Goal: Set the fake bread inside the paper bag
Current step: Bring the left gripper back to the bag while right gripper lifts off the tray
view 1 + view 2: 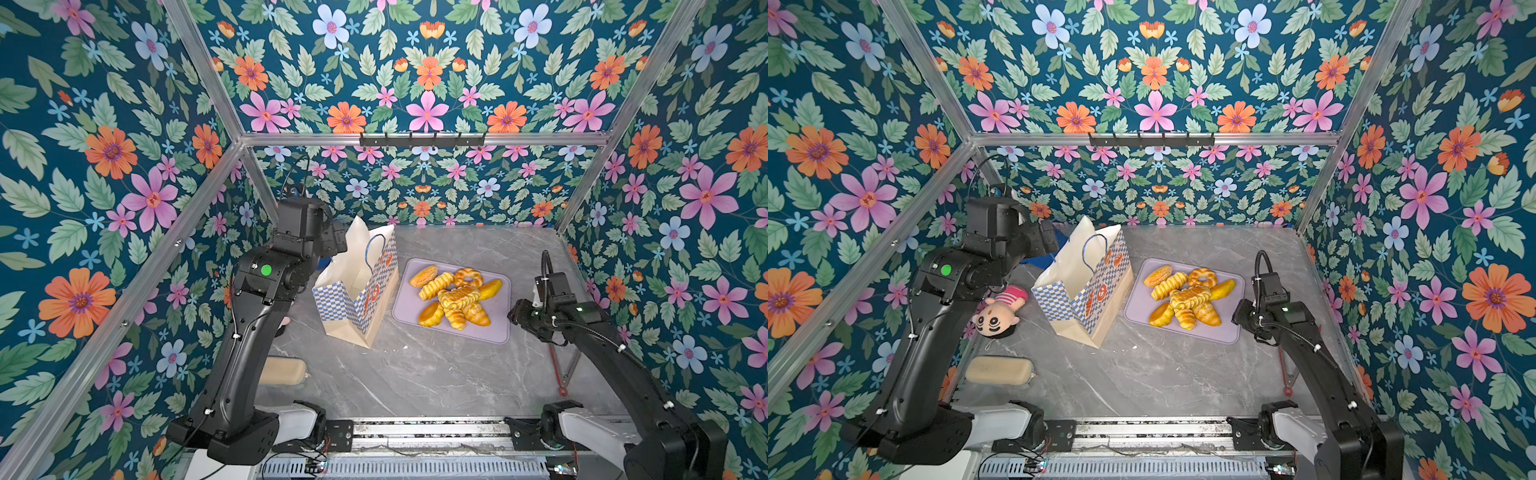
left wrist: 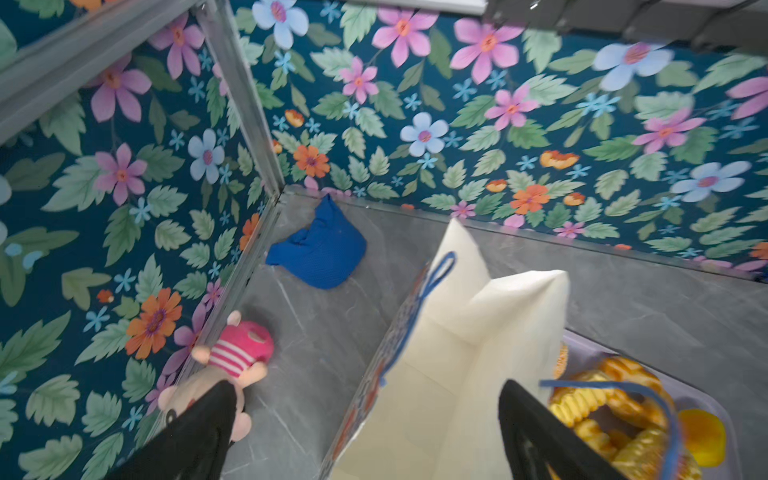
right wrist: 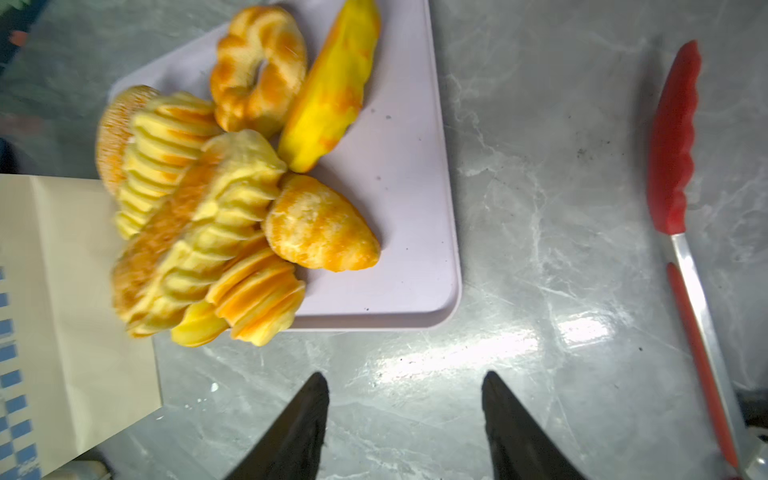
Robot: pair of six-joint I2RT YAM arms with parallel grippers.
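Covering every wall, floral wallpaper (image 1: pixel 428 83) of pink, orange and blue blooms encloses a grey marble tabletop (image 1: pixel 415 374). The left arm (image 1: pixel 245 340) rises tall with its elbow bent, and the left gripper (image 2: pixel 365 388) hangs with fingers spread wide, holding nothing. Just below and ahead of it stands the paper bag (image 1: pixel 357 299), upright, mouth open. The right arm (image 1: pixel 590 320) stretches low over the table; the right gripper (image 3: pixel 405 374) hovers with fingers apart over bare marble, empty. Just ahead of it lies a lilac tray (image 1: pixel 494 328), close beside the bag, heaped with the fake bread (image 1: pixel 457 297). On its outer side lie red tongs (image 3: pixel 673 137). On the left gripper's outer side lie a plush doll (image 1: pixel 1000 307) and, farther ahead, a blue cloth (image 2: pixel 320 249).
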